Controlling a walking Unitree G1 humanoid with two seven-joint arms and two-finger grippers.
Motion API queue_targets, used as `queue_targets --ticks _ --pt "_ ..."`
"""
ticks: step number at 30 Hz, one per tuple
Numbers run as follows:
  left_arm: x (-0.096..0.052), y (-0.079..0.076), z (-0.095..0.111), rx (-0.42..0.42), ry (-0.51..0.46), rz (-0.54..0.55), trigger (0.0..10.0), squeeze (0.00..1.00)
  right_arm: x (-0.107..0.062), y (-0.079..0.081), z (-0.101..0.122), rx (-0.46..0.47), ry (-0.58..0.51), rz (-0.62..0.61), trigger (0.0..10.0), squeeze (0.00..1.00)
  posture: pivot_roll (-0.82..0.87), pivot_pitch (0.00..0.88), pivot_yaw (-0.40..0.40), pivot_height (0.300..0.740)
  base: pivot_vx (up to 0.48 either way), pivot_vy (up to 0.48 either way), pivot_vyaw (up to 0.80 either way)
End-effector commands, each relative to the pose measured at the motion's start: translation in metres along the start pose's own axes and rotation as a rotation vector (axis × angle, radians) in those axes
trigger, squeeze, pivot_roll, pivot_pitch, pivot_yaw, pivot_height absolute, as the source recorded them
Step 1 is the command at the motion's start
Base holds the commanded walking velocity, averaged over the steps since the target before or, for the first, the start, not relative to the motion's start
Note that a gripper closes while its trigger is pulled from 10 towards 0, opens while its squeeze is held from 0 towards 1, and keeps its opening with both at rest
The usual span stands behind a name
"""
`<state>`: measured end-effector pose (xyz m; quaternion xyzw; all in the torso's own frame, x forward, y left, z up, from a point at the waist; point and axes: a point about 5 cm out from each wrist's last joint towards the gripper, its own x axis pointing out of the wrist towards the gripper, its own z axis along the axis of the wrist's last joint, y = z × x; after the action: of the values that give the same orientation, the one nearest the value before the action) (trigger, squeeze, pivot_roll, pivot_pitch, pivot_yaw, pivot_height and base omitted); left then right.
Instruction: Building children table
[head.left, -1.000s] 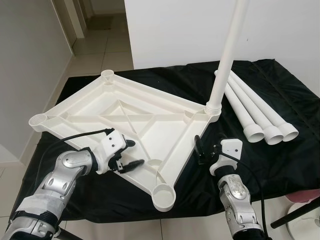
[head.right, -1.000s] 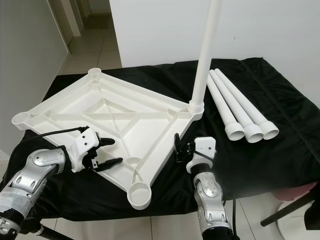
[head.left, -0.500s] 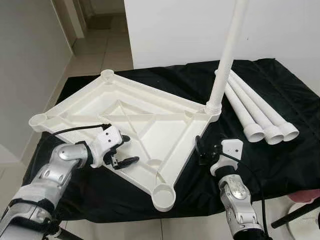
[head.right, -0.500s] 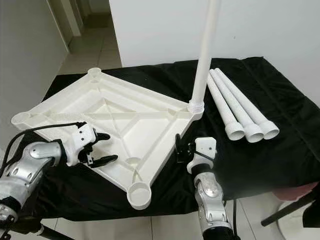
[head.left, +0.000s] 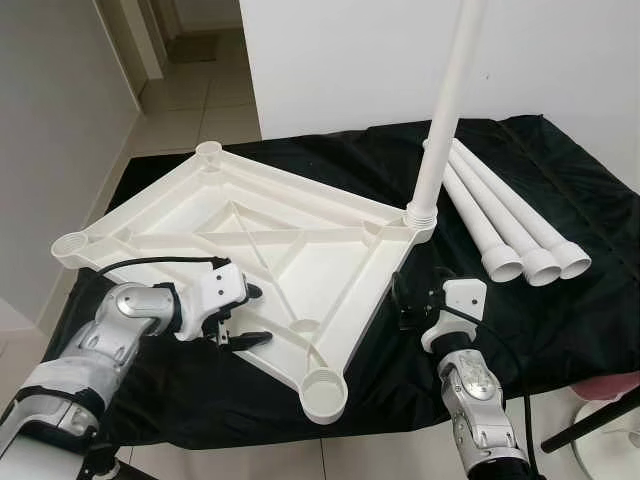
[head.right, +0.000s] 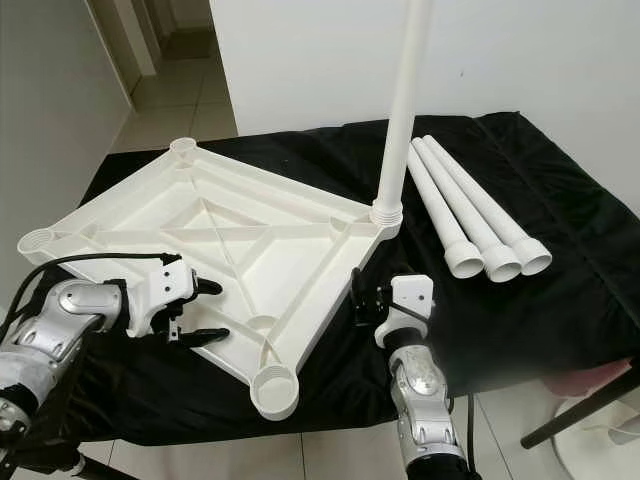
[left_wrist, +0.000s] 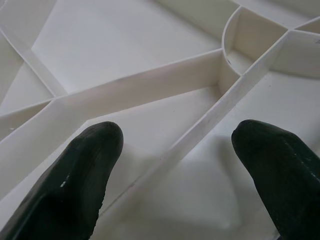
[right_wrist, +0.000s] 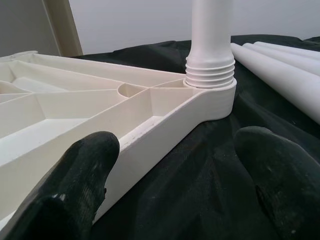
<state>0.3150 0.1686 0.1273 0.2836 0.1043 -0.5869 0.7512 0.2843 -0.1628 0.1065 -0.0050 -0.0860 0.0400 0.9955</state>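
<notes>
A white plastic tabletop (head.left: 190, 215) lies upside down on black cloth. One white leg (head.left: 445, 110) stands upright in the tabletop's right corner socket (right_wrist: 210, 95). Three loose legs (head.left: 500, 215) lie side by side to the right. My left gripper (head.left: 258, 316) is open at the tabletop's near-left edge, and a rib (left_wrist: 210, 125) runs between its fingers. My right gripper (head.left: 400, 303) is open beside the right edge, just short of the standing leg's socket. The front corner socket (head.left: 325, 385) holds no leg.
The black cloth (head.left: 560, 320) covers the whole work table and hangs over its front edge. A white wall stands behind it. Tiled floor and a hallway lie to the left. A pink object (head.left: 610, 385) and a black stand leg (head.left: 590, 425) are at the bottom right.
My left forearm has swung outward and lower while its gripper stays open at the tabletop's near-left edge. The right gripper has not moved. The view has shifted slightly.
</notes>
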Motion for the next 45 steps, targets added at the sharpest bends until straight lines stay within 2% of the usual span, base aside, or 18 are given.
queue_targets --ticks 1,8,10,16,21,25,27,28,29,31,32,33,35,36,38,39,45 --pt "-0.001 -0.006 -0.009 -0.003 0.044 -0.092 10.0 0.0 -0.001 0.002 -0.001 0.001 0.0 0.001 10.0 0.0 -0.06 0.015 0.089 0.74 0.0 0.0 0.0" --pt "0.005 -0.004 -0.013 0.022 0.091 -0.087 10.0 0.0 0.001 0.005 -0.001 0.001 -0.001 0.012 10.0 0.0 -0.06 0.015 0.088 0.74 0.0 0.0 0.0" --pt "0.007 -0.004 -0.017 0.045 0.146 -0.093 10.0 0.0 0.001 0.004 -0.001 0.0 -0.001 0.012 10.0 0.0 -0.06 0.018 0.092 0.74 0.0 0.0 0.0" --pt "0.011 -0.002 -0.021 0.076 0.219 -0.09 10.0 0.0 -0.001 0.004 -0.002 0.001 0.003 0.009 10.0 0.0 -0.06 0.021 0.093 0.74 0.0 0.0 0.0" --pt "0.017 0.001 -0.02 0.043 0.226 -0.103 10.0 0.0 -0.002 0.006 -0.002 0.004 0.003 0.007 10.0 0.0 -0.07 0.023 0.102 0.74 0.0 0.0 0.0" --pt "0.017 -0.002 -0.023 -0.013 0.23 -0.152 10.0 0.0 -0.004 0.006 -0.003 0.004 0.005 0.005 10.0 0.0 -0.07 0.026 0.106 0.74 0.0 0.0 0.0" --pt "0.017 -0.002 -0.023 -0.013 0.23 -0.152 10.0 0.0 -0.004 0.006 -0.003 0.004 0.005 0.005 10.0 0.0 -0.07 0.026 0.106 0.74 0.0 0.0 0.0" --pt "0.017 -0.003 -0.024 -0.041 0.224 -0.172 8.6 0.0 -0.005 0.006 -0.004 0.003 0.007 0.005 10.0 0.0 -0.07 0.03 0.11 0.74 0.0 0.0 0.0" --pt "0.017 -0.004 -0.024 -0.052 0.22 -0.189 4.5 0.0 -0.006 0.006 -0.004 0.004 0.009 0.004 10.0 0.0 -0.07 0.032 0.111 0.74 0.0 0.0 0.0" --pt "0.017 -0.004 -0.024 -0.061 0.214 -0.2 4.4 0.0 -0.007 0.006 -0.004 0.004 0.01 0.004 10.0 0.0 -0.07 0.032 0.111 0.74 0.0 0.0 0.0" --pt "0.017 -0.004 -0.024 -0.053 0.219 -0.206 2.2 0.0 -0.007 0.007 -0.005 0.004 0.011 0.003 10.0 0.0 -0.07 0.038 0.113 0.74 0.0 0.0 0.0" --pt "0.017 -0.004 -0.024 -0.049 0.225 -0.21 3.1 0.0 -0.007 0.007 -0.004 0.004 0.011 0.003 10.0 0.0 -0.07 0.041 0.114 0.74 0.0 0.0 0.0" --pt "0.017 -0.004 -0.024 -0.049 0.225 -0.21 3.1 0.0 -0.007 0.007 -0.004 0.004 0.011 0.003 10.0 0.0 -0.07 0.041 0.114 0.74 0.0 0.0 0.0" --pt "0.017 -0.004 -0.024 -0.046 0.232 -0.217 1.6 0.0 -0.008 0.007 -0.004 0.004 0.011 0.002 10.0 0.0 -0.07 0.041 0.114 0.74 0.0 0.0 0.0" --pt "0.018 -0.003 -0.024 -0.039 0.238 -0.221 1.7 0.0 -0.008 0.007 -0.004 0.003 0.011 0.001 10.0 0.0 -0.07 0.047 0.117 0.74 0.0 0.0 0.0" --pt "0.018 -0.003 -0.024 -0.035 0.242 -0.223 0.0 0.0 -0.008 0.007 -0.004 0.003 0.011 0.0 10.0 0.0 -0.07 0.047 0.117 0.74 0.0 0.0 0.0" --pt "0.02 -0.001 -0.022 -0.028 0.242 -0.219 0.0 0.0 -0.009 0.006 -0.004 0.003 0.012 -0.006 10.0 0.0 -0.08 0.057 0.125 0.74 0.0 0.0 0.0"
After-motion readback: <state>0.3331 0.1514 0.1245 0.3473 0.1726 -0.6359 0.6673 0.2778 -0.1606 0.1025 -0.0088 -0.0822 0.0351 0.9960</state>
